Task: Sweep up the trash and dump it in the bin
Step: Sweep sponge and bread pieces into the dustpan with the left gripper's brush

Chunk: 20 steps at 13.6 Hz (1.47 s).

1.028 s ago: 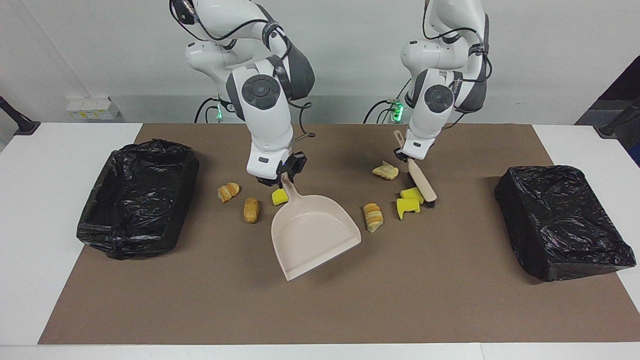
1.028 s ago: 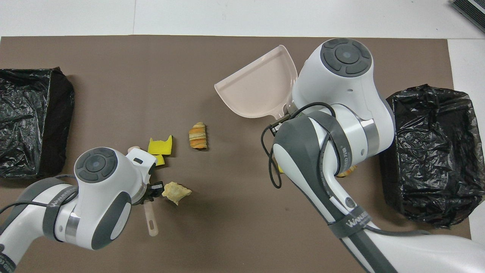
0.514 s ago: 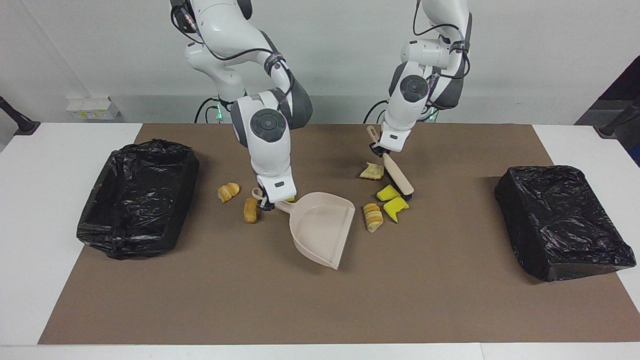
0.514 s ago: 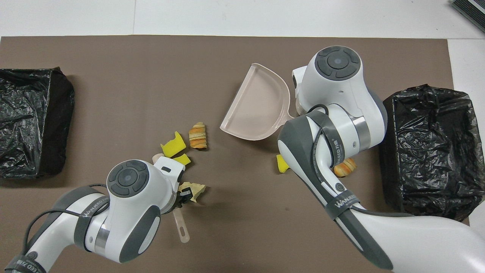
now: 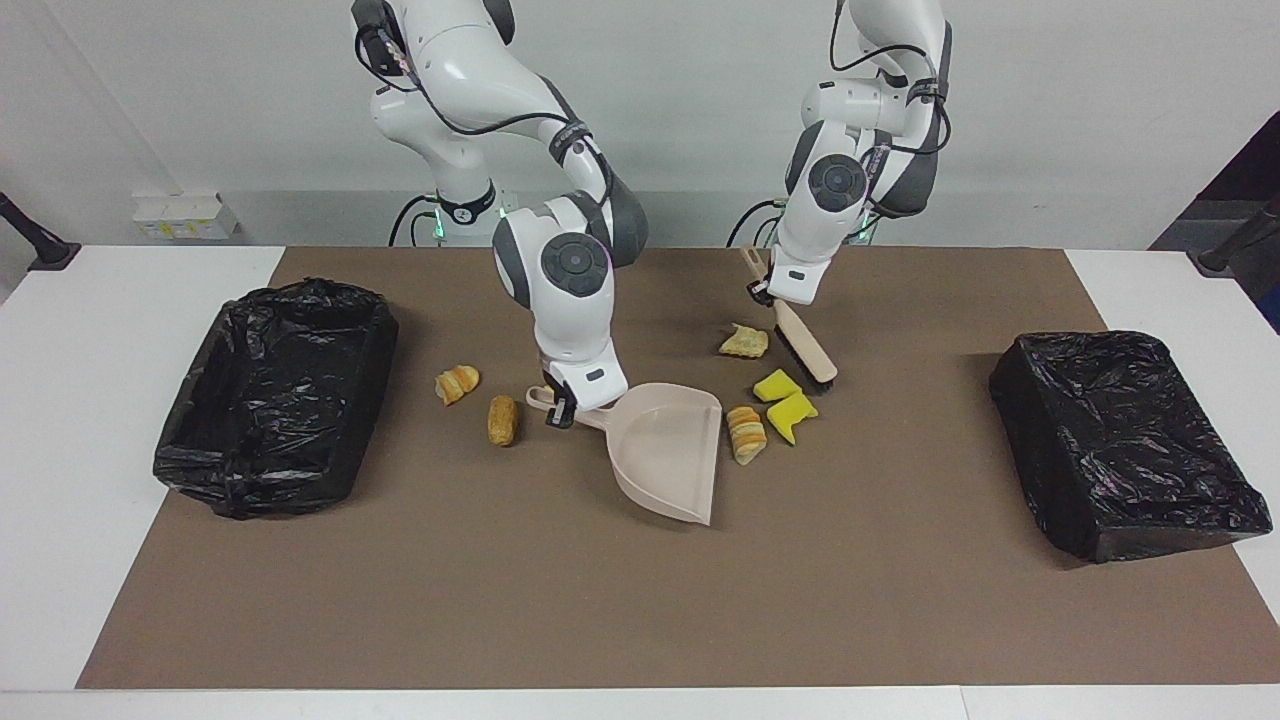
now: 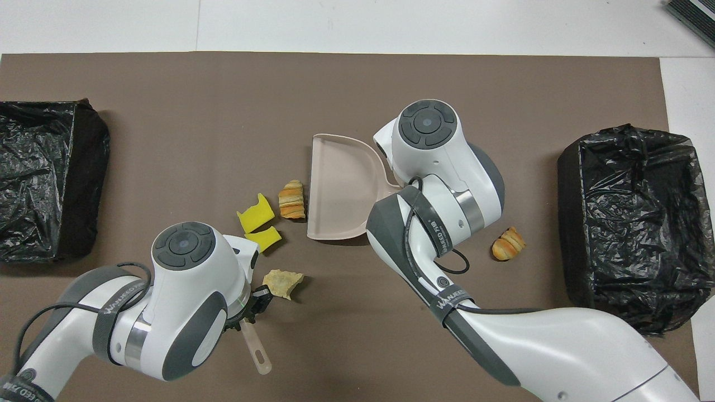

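Right gripper (image 5: pixel 563 411) clamps the beige plastic dustpan (image 5: pixel 668 452) beside a striped bread scrap (image 5: pixel 745 434); left gripper (image 5: pixel 764 293) clamps the wooden-handled brush (image 5: pixel 806 347) just by the dustpan.

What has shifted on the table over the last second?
The right tool, gripping the dustpan by its handle, swung it round and carried it toward the left arm's end, so its open edge now sits beside the striped bread piece. The left tool, holding the brush, pushed the two yellow sponge chunks and the pale chip-like scrap toward the pan. Both bins and the other scraps stayed put.
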Motion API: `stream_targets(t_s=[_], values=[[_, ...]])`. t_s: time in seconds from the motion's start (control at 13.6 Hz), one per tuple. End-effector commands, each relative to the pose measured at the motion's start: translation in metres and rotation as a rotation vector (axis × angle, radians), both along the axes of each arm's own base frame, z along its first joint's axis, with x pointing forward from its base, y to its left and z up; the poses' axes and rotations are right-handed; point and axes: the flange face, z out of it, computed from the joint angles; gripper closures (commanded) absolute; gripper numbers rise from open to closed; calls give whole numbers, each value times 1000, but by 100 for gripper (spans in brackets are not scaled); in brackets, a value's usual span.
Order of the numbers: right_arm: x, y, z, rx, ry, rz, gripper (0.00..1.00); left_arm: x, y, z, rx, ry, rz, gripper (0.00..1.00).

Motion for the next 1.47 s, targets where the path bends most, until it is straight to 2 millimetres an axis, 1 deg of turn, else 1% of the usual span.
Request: stream_targets(t_s=[0.0,0.07,0.15,0.29,0.44,0.51,0.59,0.66,0.73,0.81,0.88,1.1,1.17,1.32,1.39], values=[[-7,-4,2,-29,2,71,100,15,-14,-19,-33,-89,191,100],[-8,-4,1,-38,2,77,100,22,-22,-29,-49,-100,223,100],[-11,2,0,-44,4,76,100,31,-27,-26,-69,-116,234,100],[-17,1,0,-77,44,12,100,46,-26,-24,-89,-119,247,100],[-19,3,5,-76,76,-6,100,69,-31,-17,-119,-129,251,100],[-18,-3,6,-76,92,-20,100,82,-28,-11,-123,-123,257,100],[-17,-5,5,-62,104,-32,100,83,-28,-10,-100,-104,215,100],[-18,-5,3,-57,112,-26,100,78,-26,-13,-86,-86,144,100],[-17,-6,2,-53,118,-20,100,77,-24,-15,-94,-83,97,100],[-15,-10,-3,-49,130,-2,100,79,-19,-17,-111,-90,55,100],[-15,-10,-6,-36,138,-4,100,81,-15,-18,-133,-91,-17,100],[-13,-11,-4,1,151,-26,100,79,-7,-21,-179,-80,-212,100],[-13,-11,-4,2,151,-27,100,81,-1,-22,-189,-79,-250,100],[-13,-11,-4,4,150,-40,100,77,-1,-24,-206,-75,-327,100],[-14,-9,-4,9,149,-48,100,75,-5,-24,-219,-78,-383,100]])
